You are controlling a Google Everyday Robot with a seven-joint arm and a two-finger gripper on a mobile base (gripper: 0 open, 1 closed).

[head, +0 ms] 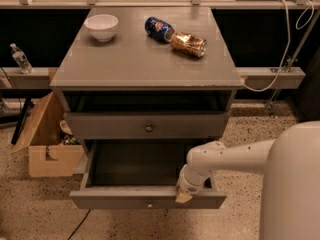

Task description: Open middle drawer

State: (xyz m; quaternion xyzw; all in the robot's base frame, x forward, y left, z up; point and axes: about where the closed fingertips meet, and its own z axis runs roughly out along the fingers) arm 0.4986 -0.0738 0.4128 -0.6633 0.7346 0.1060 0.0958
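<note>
Grey wood makes up the bench (125, 64), a low cabinet with drawers seen from above and in front. On its top stand a white bowl (101, 27) near the back left corner and two cans lying on their sides toward the back right. One is a blue can (159, 28) and the other a gold-brown can (188, 44), the two end to end and just about touching.

The middle drawer (135, 165) sits well out from the bench body, its dark inside open to view. Its narrow grey front faces the camera with a small round knob (149, 204) at centre. Above it, the upper drawer (110, 126) shows a flat grey front with its own brass knob (148, 128), and there is a dark gap between that front and the bench top.

The robot's white arm (235, 156) reaches in from the right and bends down to the middle drawer's front. The gripper (182, 197) rests at the top edge of that front, right of the knob and apart from it. Only its pale tan tip shows, so it cannot be told whether the gripper is open or closed, or whether it grasps the edge.

On the speckled floor to the left stands an open cardboard box (47, 149), just beside the bench. A water bottle (20, 58) stands on a ledge farther left.
</note>
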